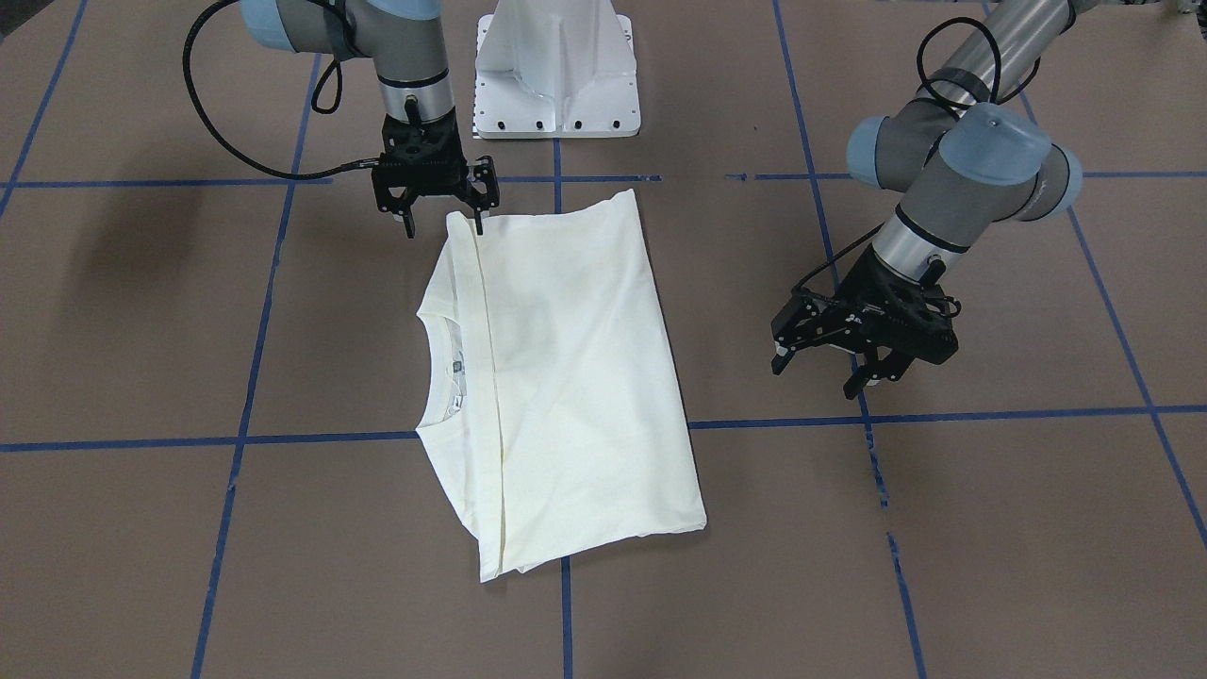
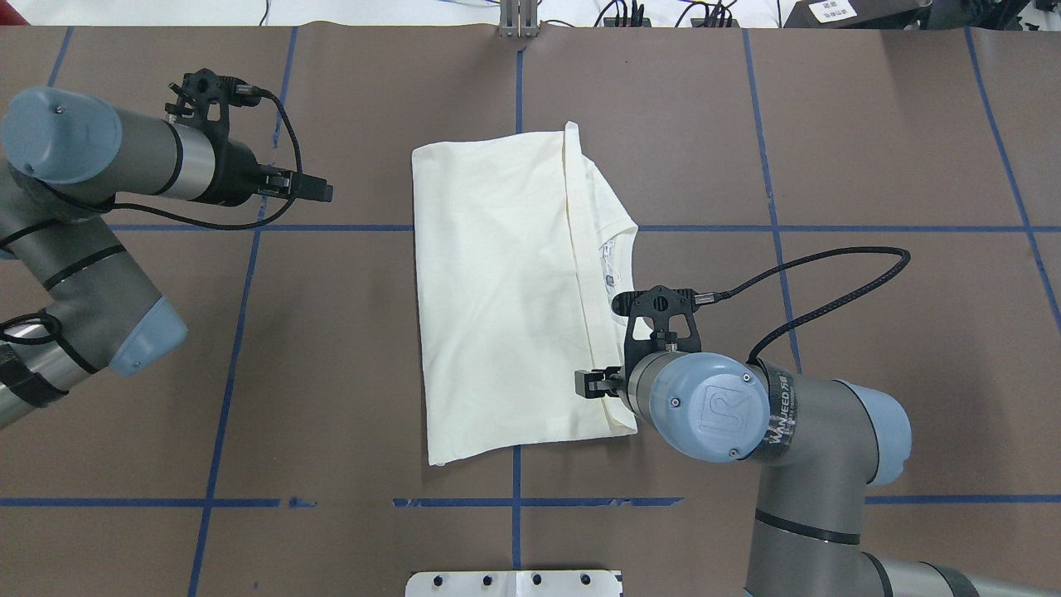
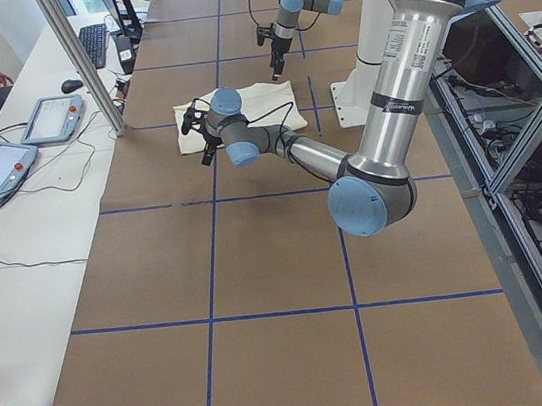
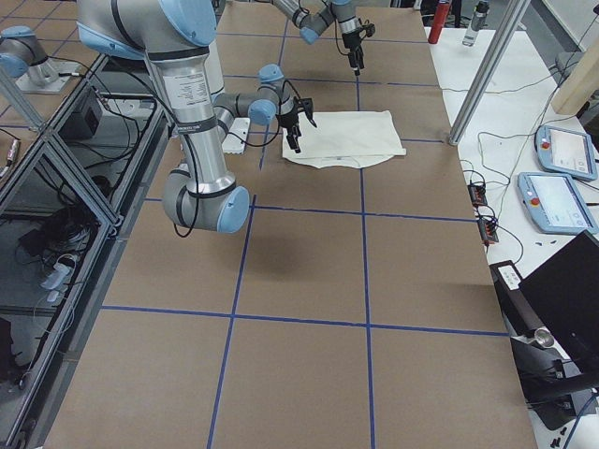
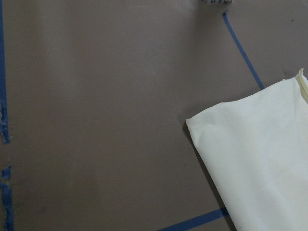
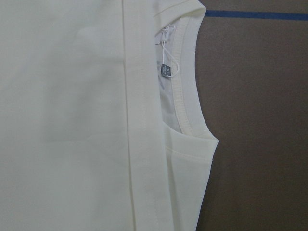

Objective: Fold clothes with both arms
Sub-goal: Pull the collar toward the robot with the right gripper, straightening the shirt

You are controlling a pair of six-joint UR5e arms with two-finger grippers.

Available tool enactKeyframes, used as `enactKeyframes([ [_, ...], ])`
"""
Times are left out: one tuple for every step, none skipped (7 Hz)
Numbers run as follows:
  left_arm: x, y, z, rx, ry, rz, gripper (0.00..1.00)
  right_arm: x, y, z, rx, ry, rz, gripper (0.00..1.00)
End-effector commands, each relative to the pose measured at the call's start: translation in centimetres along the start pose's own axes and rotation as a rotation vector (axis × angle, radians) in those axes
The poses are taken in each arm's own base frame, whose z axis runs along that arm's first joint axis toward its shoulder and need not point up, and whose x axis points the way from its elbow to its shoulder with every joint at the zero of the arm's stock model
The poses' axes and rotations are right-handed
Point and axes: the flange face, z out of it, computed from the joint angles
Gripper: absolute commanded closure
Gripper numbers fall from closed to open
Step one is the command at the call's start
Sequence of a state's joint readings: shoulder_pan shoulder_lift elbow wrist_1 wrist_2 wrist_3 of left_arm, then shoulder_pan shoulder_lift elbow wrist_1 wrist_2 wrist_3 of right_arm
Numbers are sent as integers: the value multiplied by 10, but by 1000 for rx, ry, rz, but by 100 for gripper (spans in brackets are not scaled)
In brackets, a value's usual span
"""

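Cream T-shirt [image 2: 497, 290], folded plain side up into a rectangle at mid-table [image 1: 141, 330], collar toward the table's right end. Right gripper [image 1: 445, 226], jaws wide, straddles the shirt corner nearest the robot-side edge without clamping it, apparently having just let go after a fold. Left gripper [image 1: 817, 375] hangs spread and empty, well apart. Overhead, the wrist hides the right jaws; the right wrist view shows the neck label [image 6: 166, 70].

The shirt [image 2: 497, 290] lies mid-desk [image 2: 870, 124], collar toward the robot's right. The right hand [image 1: 445, 229] hangs at its near right corner; the left hand [image 1: 816, 375] is well apart, leftward.
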State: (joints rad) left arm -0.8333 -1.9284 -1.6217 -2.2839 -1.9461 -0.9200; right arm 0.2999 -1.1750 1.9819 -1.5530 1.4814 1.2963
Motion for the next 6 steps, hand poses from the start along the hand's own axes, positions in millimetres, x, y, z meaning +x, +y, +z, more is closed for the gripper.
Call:
enactKeyframes([
  [14, 21, -43, -62, -57, 2, 0, -5, 7, -3, -9, -19, -142, 0],
  [18, 28, -60, -81, -74, 32, 0, -11, 14, -4, -3, -39, -179, 0],
  [13, 34, -62, -87, -82, 31, 0, -13, 18, -4, 0, -49, -184, 0],
  [13, 36, -61, -91, -82, 32, 0, -15, 21, -4, -3, -50, -188, 0],
  [13, 36, -61, -91, -82, 32, 0, -31, 17, -15, -5, -86, -191, 3],
  [13, 36, -61, -91, -82, 32, 0, -45, 12, -21, 14, -103, -190, 4],
])
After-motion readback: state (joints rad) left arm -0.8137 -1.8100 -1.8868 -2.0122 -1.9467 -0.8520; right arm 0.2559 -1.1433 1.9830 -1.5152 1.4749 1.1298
